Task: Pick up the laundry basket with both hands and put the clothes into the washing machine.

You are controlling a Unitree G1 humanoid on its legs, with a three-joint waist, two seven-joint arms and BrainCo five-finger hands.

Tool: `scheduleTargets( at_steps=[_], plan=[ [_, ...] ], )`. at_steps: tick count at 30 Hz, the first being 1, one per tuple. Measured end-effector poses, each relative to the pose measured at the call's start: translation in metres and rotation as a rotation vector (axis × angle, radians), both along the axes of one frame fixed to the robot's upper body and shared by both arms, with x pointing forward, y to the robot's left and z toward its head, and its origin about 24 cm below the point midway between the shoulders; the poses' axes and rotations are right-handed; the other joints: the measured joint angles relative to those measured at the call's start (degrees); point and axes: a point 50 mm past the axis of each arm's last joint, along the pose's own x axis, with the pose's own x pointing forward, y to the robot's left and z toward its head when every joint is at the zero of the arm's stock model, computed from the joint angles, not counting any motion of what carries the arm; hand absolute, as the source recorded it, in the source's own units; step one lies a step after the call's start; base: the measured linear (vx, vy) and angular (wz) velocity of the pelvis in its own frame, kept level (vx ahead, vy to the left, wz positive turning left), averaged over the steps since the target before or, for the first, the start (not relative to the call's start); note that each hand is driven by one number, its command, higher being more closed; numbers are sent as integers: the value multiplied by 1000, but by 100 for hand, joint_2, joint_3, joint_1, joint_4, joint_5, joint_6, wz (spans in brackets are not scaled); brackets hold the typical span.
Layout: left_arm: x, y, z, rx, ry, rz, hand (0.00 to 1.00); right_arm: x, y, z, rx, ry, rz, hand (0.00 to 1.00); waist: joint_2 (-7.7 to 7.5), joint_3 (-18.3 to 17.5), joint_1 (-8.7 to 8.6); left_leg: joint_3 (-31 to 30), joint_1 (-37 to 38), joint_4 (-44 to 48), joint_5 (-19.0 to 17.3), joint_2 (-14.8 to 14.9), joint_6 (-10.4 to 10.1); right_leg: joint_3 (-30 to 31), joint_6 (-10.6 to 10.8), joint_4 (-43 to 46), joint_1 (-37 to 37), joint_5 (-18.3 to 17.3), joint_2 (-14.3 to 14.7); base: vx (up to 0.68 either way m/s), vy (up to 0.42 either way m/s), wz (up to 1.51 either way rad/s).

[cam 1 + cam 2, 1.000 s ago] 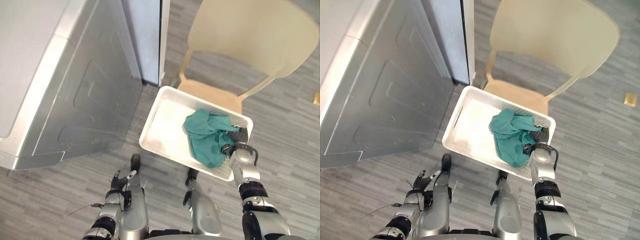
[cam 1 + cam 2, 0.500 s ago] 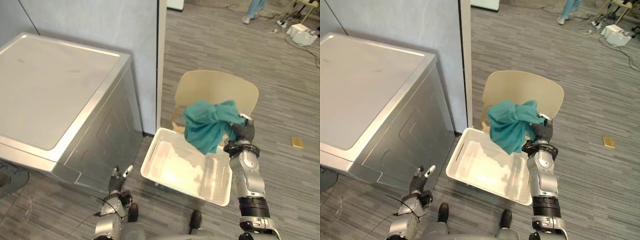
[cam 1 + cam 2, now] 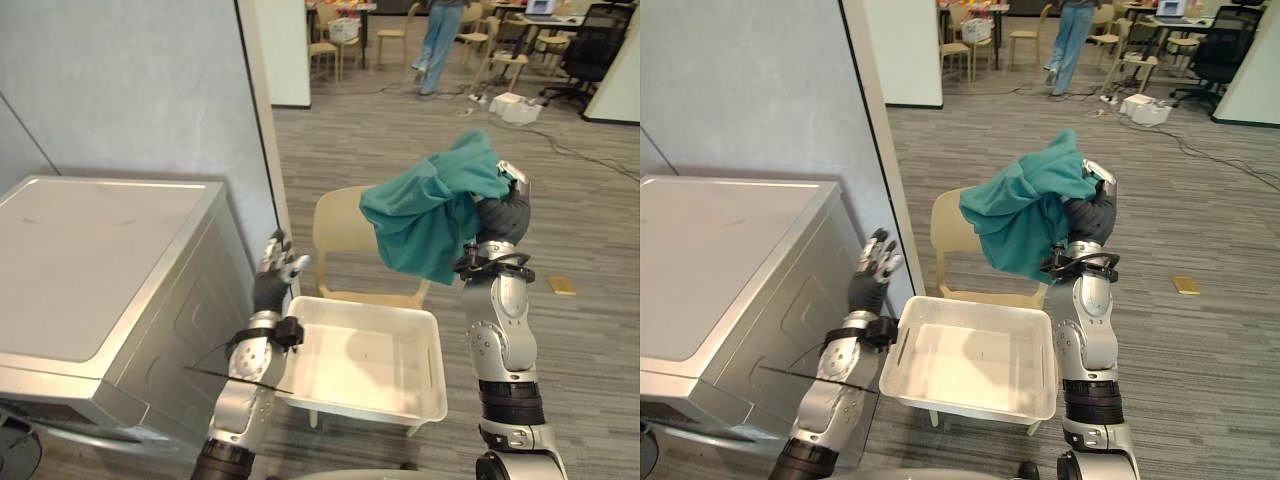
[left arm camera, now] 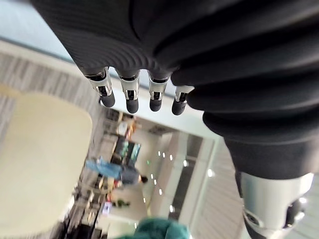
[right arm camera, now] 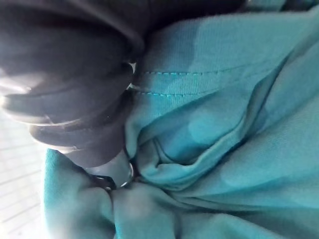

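One item moved. Left eye view: the teal garment [image 3: 425, 215] that lay in the white laundry basket [image 3: 350, 403] a second ago is now out and held high in your right hand [image 3: 500, 218], higher than half a second back. The whole view has tilted up too, so don't log that as the things moving. The basket is empty and sits on the beige chair [image 3: 338, 225], with the garment hanging above the chair back. Your right forearm stands near vertical, fingers clenched into the cloth. Your left hand [image 3: 270, 288], down by the floor half a second ago, is now raised between the washing machine [image 3: 90, 250] and the basket's left rim, fingers straight and spread, pointing up, holding nothing. My read is that the basket lift got skipped and you're carrying the garment one-handed. The machine's top looks shut from here, but its round front door already stands open. Right eye view: same layout. The left wrist is just beside the basket's corner, and I can't tell if they touch. A person [image 3: 1072, 40] stands far back. Left wrist view: the fingers are in a straight row, released, with the chair and a bit of teal cloth past them. Right wrist view: bunched teal cloth is pressed against the dark cover, fingers mostly buried in it.
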Motion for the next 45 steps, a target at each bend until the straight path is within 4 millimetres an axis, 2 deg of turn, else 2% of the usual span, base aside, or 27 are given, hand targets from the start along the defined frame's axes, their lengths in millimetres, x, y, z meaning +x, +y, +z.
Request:
scheduleTargets(
  at_steps=[1,5,9,14,16,20,22,32,33,38,45],
  plan=[
    [2,-11,6,3,-28,-54,0,1,3,3,-3,-13,20,100,19,-38,-60,43,32,-6,-27,12,-6,30,-1,0,-7,0,14,-45,-10,-19],
    [4,-31,16,18,-70,-139,0,2,11,6,1,-23,72,100,106,-131,-242,233,159,-29,-54,58,-42,202,-9,10,-21,6,79,-27,-9,-25],
    [9,-47,17,41,-73,-207,0,2,16,5,0,-21,99,100,149,-183,-289,421,261,-38,-114,133,-88,370,-19,5,-52,13,174,-11,-19,-30],
    [16,-65,29,49,-107,-280,0,3,25,4,10,-15,145,100,160,-222,-335,621,269,-8,-134,216,-115,539,-53,-19,-171,78,291,12,-19,-18],
    [20,-71,35,43,-123,-301,0,2,27,4,7,-13,156,100,160,-223,-339,672,266,-7,-137,216,-116,606,-71,-19,-224,93,303,13,-10,-14],
    [26,-74,49,26,-155,-301,0,2,35,3,7,-11,185,100,157,-225,-474,718,271,-6,-162,222,-125,621,-79,-23,-228,100,310,7,-4,-3],
    [29,-76,56,10,-168,-298,0,1,38,4,7,-17,196,100,157,-225,-474,720,270,-6,-165,224,-127,621,-77,-23,-228,99,311,0,0,0],
    [33,-83,75,-16,-218,-315,0,-8,50,10,8,-60,217,100,157,-225,-581,713,265,-6,-170,225,-127,609,-47,-24,-225,75,309,0,0,0],
    [34,-86,77,-10,-225,-324,100,-10,50,10,9,-66,217,100,157,-225,-588,711,264,-6,-170,225,-127,606,-47,-24,-225,75,308,0,0,0],
    [35,-96,81,-3,-229,-360,100,-13,47,7,18,-68,205,100,159,-226,-624,701,256,-6,-169,226,-126,588,-47,-35,-222,74,306,0,0,0],
    [43,-96,83,-11,-214,-330,100,-16,49,8,28,-80,203,100,162,-229,-667,624,218,-4,-166,226,-124,511,-52,-41,-211,78,296,-3,-2,5]
  ],
)
